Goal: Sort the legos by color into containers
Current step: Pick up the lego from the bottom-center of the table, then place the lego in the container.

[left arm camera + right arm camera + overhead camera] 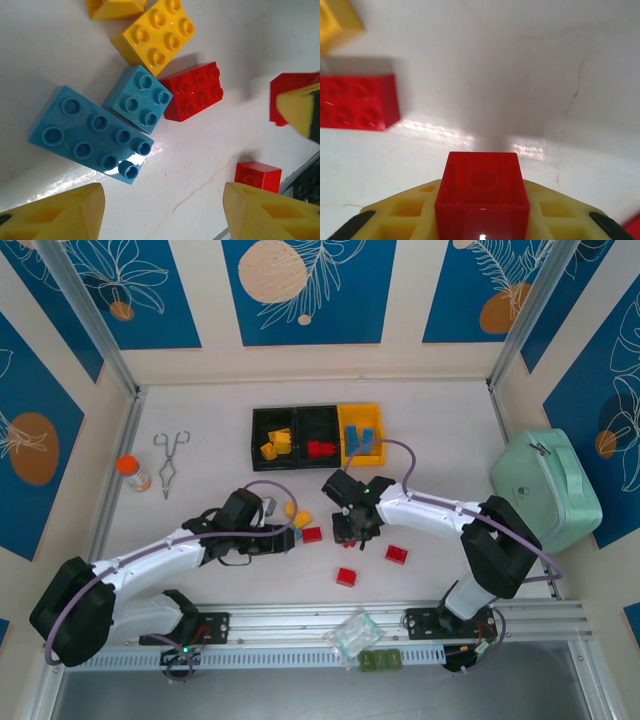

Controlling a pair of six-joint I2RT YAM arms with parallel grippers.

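Three joined containers stand at the back: a black bin (256,435) with yellow legos, a black bin (318,412) with red ones, and a yellow bin (360,410) with blue ones. My right gripper (352,528) (482,212) is shut on a small red lego (482,192), held above the table. My left gripper (287,537) (162,215) hangs open over loose legos: a long blue brick (90,134), a small blue one (139,98), a yellow one (154,34) and a red one (193,91). Nothing lies between its fingertips (60,215).
More red legos (346,577) (396,554) lie near the front. A mint-green case (545,485) stands at the right. Metal tongs (170,462) and an orange-capped bottle (133,472) lie at the left. A clear bag (355,635) rests on the front rail.
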